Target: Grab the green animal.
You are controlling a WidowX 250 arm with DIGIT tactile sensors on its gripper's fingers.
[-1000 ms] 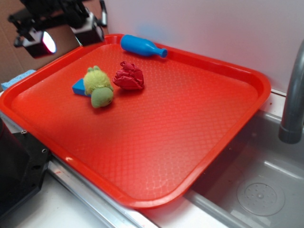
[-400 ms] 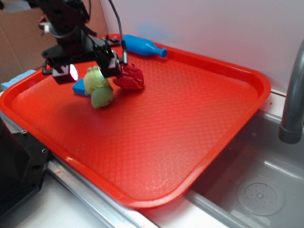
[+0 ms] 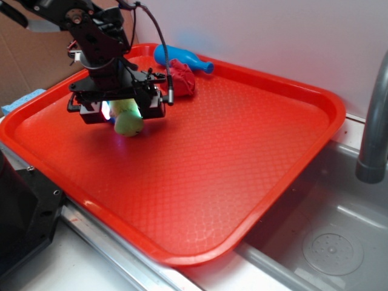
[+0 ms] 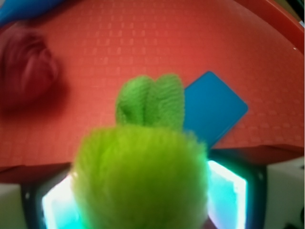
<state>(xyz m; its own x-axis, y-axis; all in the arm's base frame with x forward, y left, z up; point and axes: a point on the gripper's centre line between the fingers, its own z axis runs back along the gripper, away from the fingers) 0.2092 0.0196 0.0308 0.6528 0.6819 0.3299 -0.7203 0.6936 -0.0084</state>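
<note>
Sitting on the red tray (image 3: 254,182), left of its middle, the green animal (image 3: 128,123) is lying directly under the hand (image 3: 121,110). The hand is straddling the toy, one finger on each side; whether the fingers are pressing on it I cannot tell. In the wrist view the green animal (image 4: 143,167) is filling the gap between the two lit pads (image 4: 226,195). The tray is also holding a blue block (image 4: 214,107), a red plush (image 3: 182,77) and a blue bottle (image 3: 179,57) along the far rim.
</note>
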